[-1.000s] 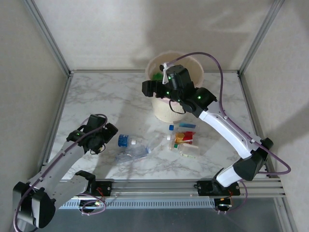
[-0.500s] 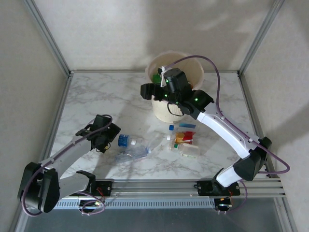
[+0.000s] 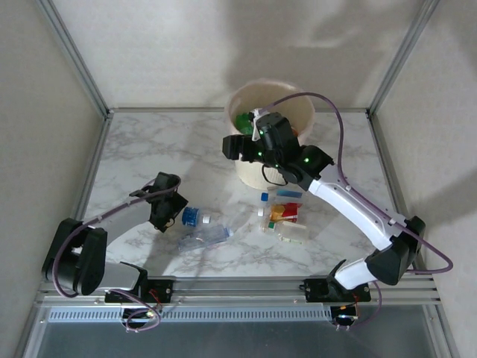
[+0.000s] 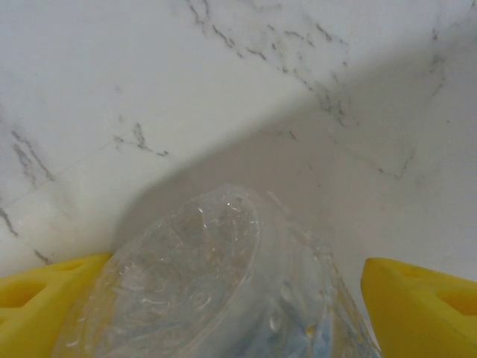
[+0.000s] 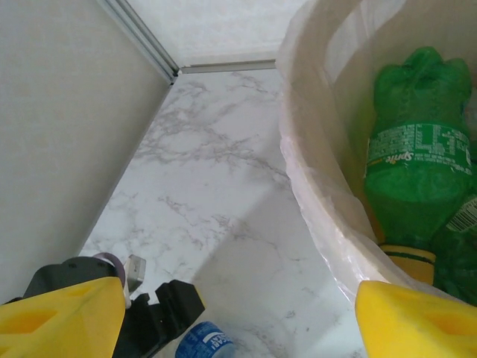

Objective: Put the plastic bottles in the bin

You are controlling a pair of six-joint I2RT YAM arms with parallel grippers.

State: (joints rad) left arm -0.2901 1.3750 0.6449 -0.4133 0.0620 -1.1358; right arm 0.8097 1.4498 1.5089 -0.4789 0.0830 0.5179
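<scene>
The left gripper (image 4: 235,272) hung low over the marble table (image 3: 149,149) with its yellow fingers (image 4: 45,313) spread to either side of a clear bottle with a blue label (image 3: 195,218). In the left wrist view the left finger sat against the bottle's wall, while bare table showed between the bottle and the right finger. I judged it astride the bottle and not clamped on it. The bottle lay on its side right at that gripper. Its long axis ran roughly left to right across the table in the overhead view, so the fingers crossed its width, which suits a squeeze. I could not tell which end carried the cap. A crushed clear bottle (image 3: 205,237) lay just beside it on the near side. A small cluster of bottles (image 3: 283,216) lay further right, in front of the bin (image 5: 313,171). The right gripper (image 5: 240,294) hovered at the bin's left rim with its fingers wide apart and nothing between them. A green Sprite bottle (image 5: 417,156) lay inside the bin. The left arm was much the nearer to the blue-labelled bottle. The bin stood well apart from it, toward the far right, so any lift would have to carry it that way and above the lined rim.
</scene>
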